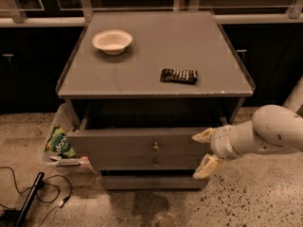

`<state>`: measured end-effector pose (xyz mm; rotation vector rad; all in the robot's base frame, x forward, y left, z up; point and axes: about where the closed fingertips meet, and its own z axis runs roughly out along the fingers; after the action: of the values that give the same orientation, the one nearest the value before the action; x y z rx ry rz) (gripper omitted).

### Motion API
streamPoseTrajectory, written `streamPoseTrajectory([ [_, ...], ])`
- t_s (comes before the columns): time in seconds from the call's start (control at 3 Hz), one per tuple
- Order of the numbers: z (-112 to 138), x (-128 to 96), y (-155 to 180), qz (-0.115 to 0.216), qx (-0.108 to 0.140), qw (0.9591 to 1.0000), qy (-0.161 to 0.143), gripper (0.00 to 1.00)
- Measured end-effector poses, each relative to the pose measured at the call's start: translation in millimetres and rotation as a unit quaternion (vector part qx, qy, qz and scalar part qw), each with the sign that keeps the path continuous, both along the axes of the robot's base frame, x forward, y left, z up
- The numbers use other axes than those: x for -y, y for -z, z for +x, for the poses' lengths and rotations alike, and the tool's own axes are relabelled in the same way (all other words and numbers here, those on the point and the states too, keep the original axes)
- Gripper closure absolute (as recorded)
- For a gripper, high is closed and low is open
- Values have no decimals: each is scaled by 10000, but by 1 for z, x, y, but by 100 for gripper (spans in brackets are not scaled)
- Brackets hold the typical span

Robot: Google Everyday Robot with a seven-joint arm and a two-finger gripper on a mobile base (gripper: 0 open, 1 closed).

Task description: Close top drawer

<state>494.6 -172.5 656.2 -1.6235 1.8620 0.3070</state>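
Observation:
The top drawer (137, 143) is a wide grey drawer with a small round metal knob (155, 146) at its centre. It stands pulled out from the grey cabinet (156, 74), its dark inside showing. My gripper (204, 151) is at the drawer front's right end, coming in from the right on a white arm (265, 134). Its fingers are spread open, one cream fingertip (202, 136) at the drawer front's upper right corner, the other lower (206, 166). It holds nothing.
On the cabinet top lie a white bowl (112, 41) at the back left and a dark snack bar (179, 75) right of centre. Two slimmer drawer fronts (154, 163) sit below. A bin with a green bag (59, 143) stands left; cables (33, 197) lie on the floor.

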Motion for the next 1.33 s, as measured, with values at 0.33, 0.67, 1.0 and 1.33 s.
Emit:
streamPoseTrajectory([
  [0.33, 47, 13, 20, -140, -100, 9996, 236, 38],
  [0.67, 88, -3, -1, -125, 163, 9996, 179, 35],
  [1.0, 88, -3, -1, -124, 165, 9996, 176, 12],
  [1.33, 79, -4, -1, -124, 165, 9996, 176, 0],
])
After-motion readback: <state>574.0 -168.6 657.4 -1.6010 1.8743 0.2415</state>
